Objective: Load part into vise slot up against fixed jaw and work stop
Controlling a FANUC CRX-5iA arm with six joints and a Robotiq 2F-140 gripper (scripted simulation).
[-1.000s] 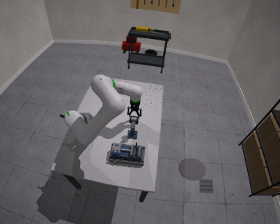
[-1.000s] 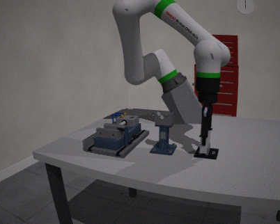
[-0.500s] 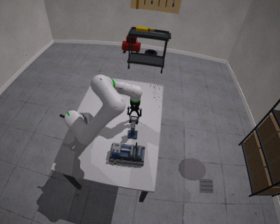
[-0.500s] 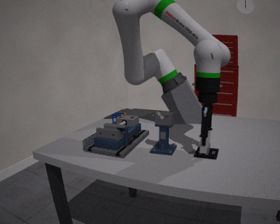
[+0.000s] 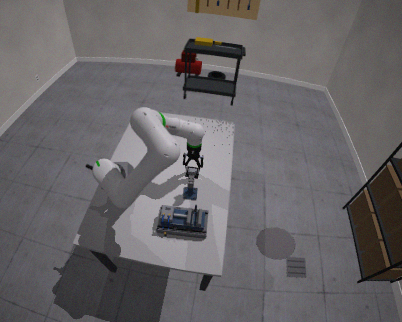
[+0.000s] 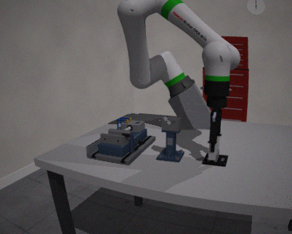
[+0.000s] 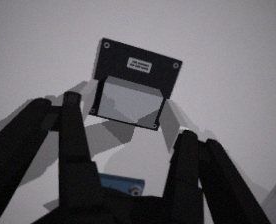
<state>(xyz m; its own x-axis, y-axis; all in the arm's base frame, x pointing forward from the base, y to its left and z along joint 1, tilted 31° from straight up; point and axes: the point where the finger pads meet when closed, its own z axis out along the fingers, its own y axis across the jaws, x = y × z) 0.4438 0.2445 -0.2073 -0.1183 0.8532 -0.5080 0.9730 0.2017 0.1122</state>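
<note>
The part [image 7: 131, 102], a light grey block, sits on the black infeed plate [image 7: 136, 75] in the wrist view. I cannot tell which way its slot faces. My gripper [image 7: 129, 101] hangs straight above it with its fingers apart, one on each side of the part's outline and clear of it. In the exterior view the gripper [image 6: 213, 139] points down just over the part [image 6: 217, 150] on the plate. The vise [image 6: 118, 143] stands open at the left of the table, empty between its jaws.
The blue V-block [image 6: 171, 143] stands between the vise and the infeed plate; its base shows at the bottom of the wrist view [image 7: 121, 185]. A red tool cabinet [image 6: 234, 80] stands behind the table. A dark shelf cart [image 5: 213, 70] stands far off on the floor.
</note>
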